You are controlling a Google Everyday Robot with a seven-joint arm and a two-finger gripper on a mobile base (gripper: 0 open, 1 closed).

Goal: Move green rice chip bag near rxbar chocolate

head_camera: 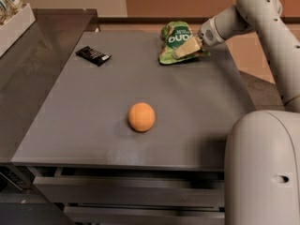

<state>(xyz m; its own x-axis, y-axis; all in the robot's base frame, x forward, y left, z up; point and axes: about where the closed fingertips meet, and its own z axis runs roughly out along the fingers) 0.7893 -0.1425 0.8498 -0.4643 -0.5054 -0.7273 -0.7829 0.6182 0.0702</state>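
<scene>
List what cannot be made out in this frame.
Camera view:
- Glossy green snack bag: right side covered by the gripper, which sits against it.
- Small flat black wrapped bar: print too small to read.
- White box, top left: cut off by the frame edge.

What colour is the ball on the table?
The ball is orange, camera view; gripper at the green bag.
</scene>
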